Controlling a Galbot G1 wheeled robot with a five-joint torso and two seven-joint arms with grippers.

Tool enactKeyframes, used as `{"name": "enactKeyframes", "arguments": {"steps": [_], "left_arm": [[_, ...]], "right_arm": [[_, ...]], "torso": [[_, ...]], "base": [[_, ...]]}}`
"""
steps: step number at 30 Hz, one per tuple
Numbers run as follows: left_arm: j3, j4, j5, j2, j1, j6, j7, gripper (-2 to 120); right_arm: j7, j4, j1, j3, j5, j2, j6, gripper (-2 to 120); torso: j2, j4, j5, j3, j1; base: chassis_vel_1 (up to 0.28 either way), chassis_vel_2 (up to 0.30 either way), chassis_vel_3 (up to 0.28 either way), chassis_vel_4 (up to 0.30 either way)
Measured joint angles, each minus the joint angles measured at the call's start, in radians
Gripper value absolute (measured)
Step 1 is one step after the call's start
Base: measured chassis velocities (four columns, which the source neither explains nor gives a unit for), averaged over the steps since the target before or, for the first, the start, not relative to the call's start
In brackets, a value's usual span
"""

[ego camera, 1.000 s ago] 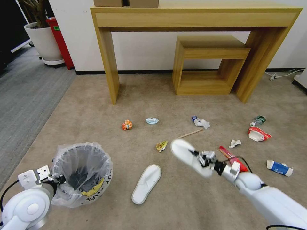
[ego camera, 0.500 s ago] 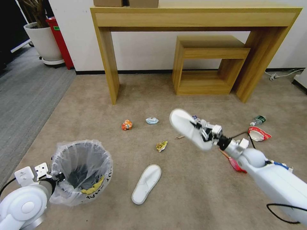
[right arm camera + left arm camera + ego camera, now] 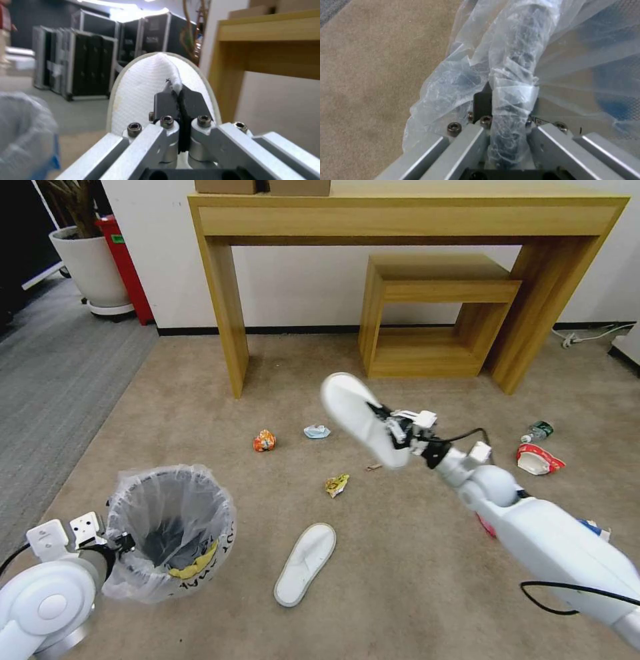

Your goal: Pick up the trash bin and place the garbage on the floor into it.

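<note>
The trash bin (image 3: 171,532), with a crinkly plastic liner, stands at the lower left on the beige floor (image 3: 400,587). My left gripper (image 3: 122,545) is shut on its rim (image 3: 512,82), and the bag is bunched between the fingers. My right gripper (image 3: 401,431) holds a white slipper (image 3: 359,417) up in the air, shut on its upper fabric (image 3: 173,82). A second slipper (image 3: 305,563) lies flat near the bin. Scattered garbage on the carpet: an orange wrapper (image 3: 265,441), pale crumpled paper (image 3: 317,431), a yellow wrapper (image 3: 337,485), a bottle (image 3: 539,431) and a red-white bowl (image 3: 537,459).
A tall wooden desk (image 3: 227,300) and a low wooden shelf (image 3: 433,313) stand against the far wall. Grey ribbed carpet (image 3: 47,380), a plant pot (image 3: 90,263) and a red container (image 3: 125,267) are at the left. A cable (image 3: 587,337) lies by the right wall.
My right arm has lifted the white slipper higher and swung it left, away from the litter at the right. The left arm and bin have barely shifted.
</note>
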Motion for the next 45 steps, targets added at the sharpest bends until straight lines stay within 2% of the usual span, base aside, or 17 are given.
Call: {"name": "enactKeyframes", "arguments": {"steps": [2, 3, 5, 6, 9, 10, 13, 14, 16, 30, 44, 45], "left_arm": [[0.001, 0.002, 0.0, 0.0, -0.002, -0.001, 0.0, 0], [0.001, 0.002, 0.0, 0.0, -0.002, -0.001, 0.0, 0], [0.0, 0.007, 0.001, -0.001, 0.0, -0.001, 0.0, 0], [0.0, 0.007, 0.001, -0.001, 0.0, -0.001, 0.0, 0], [0.0, 0.01, 0.006, -0.004, 0.004, -0.004, 0.001, 0], [0.0, 0.01, 0.006, -0.004, 0.004, -0.004, 0.001, 0], [-0.002, 0.011, 0.008, -0.008, 0.004, -0.005, 0.001, 0], [-0.002, 0.011, 0.008, -0.008, 0.004, -0.005, 0.001, 0], [-0.001, 0.012, 0.014, -0.012, 0.005, -0.005, 0.004, 0], [0.008, 0.017, 0.028, -0.019, 0.001, -0.005, 0.01, 0], [-0.002, -0.007, 0.032, -0.025, 0.019, -0.005, 0.005, 0], [-0.002, -0.008, 0.033, -0.027, 0.02, -0.005, 0.005, 0]], "right_arm": [[0.018, -0.01, 0.036, -0.056, 0.001, 0.058, -0.01, 0], [0.018, -0.01, 0.036, -0.056, 0.001, 0.058, -0.01, 0], [0.036, -0.027, 0.06, -0.101, -0.013, 0.133, -0.024, 0], [0.036, -0.027, 0.06, -0.101, -0.013, 0.133, -0.024, 0], [0.074, -0.058, 0.079, -0.186, -0.034, 0.319, -0.046, 0], [0.074, -0.058, 0.079, -0.186, -0.034, 0.319, -0.046, 0], [0.102, -0.09, 0.086, -0.248, -0.038, 0.418, -0.062, 0], [0.102, -0.09, 0.086, -0.248, -0.038, 0.418, -0.062, 0], [0.119, -0.1, 0.088, -0.272, -0.039, 0.465, -0.076, 0], [0.137, -0.139, 0.088, -0.366, -0.034, 0.551, -0.101, 0], [0.152, -0.146, 0.071, -0.394, -0.06, 0.562, -0.107, 0], [0.154, -0.146, 0.071, -0.396, -0.065, 0.561, -0.112, 4]], "torso": [[0.0, 0.0, 0.0002, 0.0, 0.0], [0.0, 0.0, 0.0002, 0.0, 0.0], [0.0, -0.0002, -0.0003, 0.0, 0.0], [0.0, -0.0002, -0.0003, 0.0, 0.0], [0.0, 0.0004, 0.0, 0.0, 0.0], [0.0, 0.0004, 0.0, 0.0, 0.0], [0.0, 0.0006, -0.0002, 0.0, 0.0], [0.0, 0.0006, -0.0002, 0.0, 0.0], [0.0, -0.0001, -0.0001, 0.0, 0.0], [0.0, -0.0001, 0.0001, 0.0, 0.0], [0.0, 0.0, 0.0003, 0.0, 0.0], [0.0, 0.0, 0.0003, 0.0, 0.0]], "base": [[0.0, 0.0, 0.0, 0.0], [0.0, 0.0, 0.0, 0.0], [0.0, 0.0, 0.0, 0.0], [0.0, 0.0, 0.0, 0.0], [0.0, 0.0, 0.0, 0.0], [0.0, 0.0, 0.0, 0.0], [0.0, 0.0, 0.0, 0.0], [0.0, 0.0, 0.0, 0.0], [0.0, 0.0, 0.0, 0.0], [0.0, 0.0, 0.0, 0.0], [0.0, 0.0, 0.0, 0.0], [0.0, 0.0, 0.0, 0.0]]}}
